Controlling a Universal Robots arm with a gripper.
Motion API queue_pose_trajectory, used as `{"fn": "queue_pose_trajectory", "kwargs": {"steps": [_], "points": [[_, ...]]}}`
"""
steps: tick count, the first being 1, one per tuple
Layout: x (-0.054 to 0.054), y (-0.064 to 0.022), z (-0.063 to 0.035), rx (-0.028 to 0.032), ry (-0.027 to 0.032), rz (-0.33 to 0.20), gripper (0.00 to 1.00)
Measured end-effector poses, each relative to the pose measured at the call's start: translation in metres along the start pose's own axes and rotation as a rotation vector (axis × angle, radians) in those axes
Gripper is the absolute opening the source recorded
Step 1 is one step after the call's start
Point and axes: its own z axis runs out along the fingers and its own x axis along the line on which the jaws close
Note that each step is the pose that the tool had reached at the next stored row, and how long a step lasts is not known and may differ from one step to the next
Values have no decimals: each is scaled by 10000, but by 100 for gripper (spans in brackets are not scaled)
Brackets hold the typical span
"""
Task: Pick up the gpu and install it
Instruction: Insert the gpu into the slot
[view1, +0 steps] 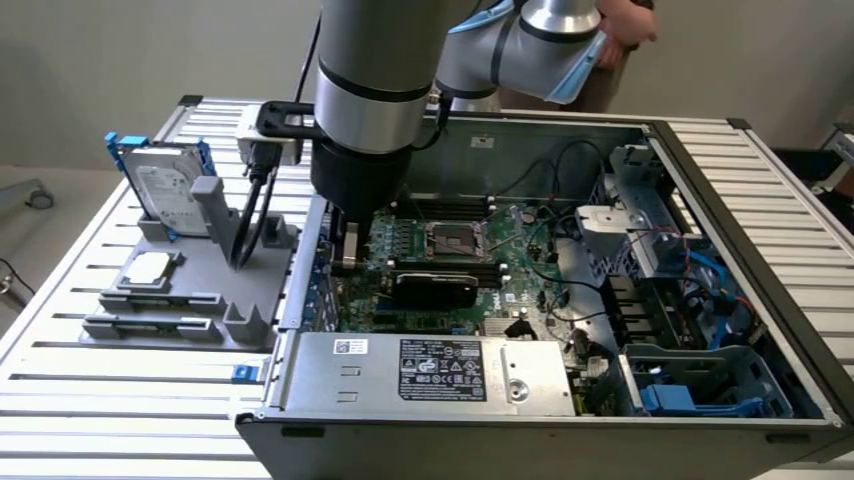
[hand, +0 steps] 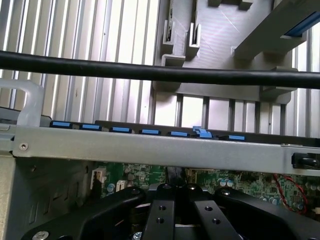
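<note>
As the slatted metal table (view1: 80, 400) carries everything, we note it first. The open computer case (view1: 467, 128) lies on it, across the middle and the exterior view's right. The arm (view1: 367, 90) comes down from above into the side of the case toward the exterior view's left. Under it we see the green motherboard (view1: 527, 235), and nearer the camera the silver power supply (view1: 427, 370) with its black label. Outside the case, on the exterior view's left, a grey parts fixture (view1: 174, 300) sits on the table with the hard drive (view1: 167, 185) standing upright in it. The gpu (view1: 434, 288) lies inside the case, over the motherboard on the camera side of the processor socket (view1: 450, 238), black shroud showing. The jaws stand just beside the gpu's end nearest the case wall. In the wrist view we read them as pressed together; whether they pinch the card we cannot tell. Small blue clips (hand: 120, 130) line that wall.
</note>
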Motion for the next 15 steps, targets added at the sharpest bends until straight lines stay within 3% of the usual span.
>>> {"fn": "queue_pose_trajectory", "kwargs": {"steps": [15], "points": [[-3,-21,-11,28,5,0,11]]}}
